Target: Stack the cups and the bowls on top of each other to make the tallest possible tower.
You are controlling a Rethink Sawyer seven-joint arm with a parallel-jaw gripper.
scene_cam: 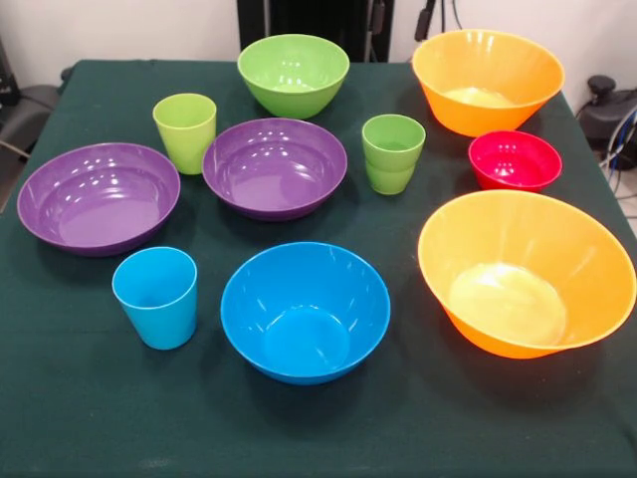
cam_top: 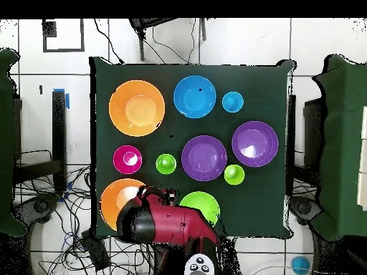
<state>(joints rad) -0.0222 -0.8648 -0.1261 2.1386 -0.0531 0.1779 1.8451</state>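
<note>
All cups and bowls stand apart and upright on the dark green cloth; no tower shows. At the back are a green bowl (scene_cam: 294, 72) and an orange bowl (scene_cam: 488, 80). In the middle row stand a yellow-green cup (scene_cam: 185, 129), two purple bowls (scene_cam: 275, 166) (scene_cam: 98, 194), a ridged green cup (scene_cam: 393, 151) and a small red bowl (scene_cam: 515, 159). In front are a sky blue cup (scene_cam: 156, 297), a blue bowl (scene_cam: 305, 311) and a second orange bowl (scene_cam: 526, 271). The red arm (cam_top: 168, 225) is folded back over the table's edge, partly covering an orange bowl (cam_top: 115, 197). Its gripper partly shows.
The table (cam_top: 276, 208) is square under its green cloth. Chairs and cables lie around it on the floor. Black equipment stands past the far edge in the front view.
</note>
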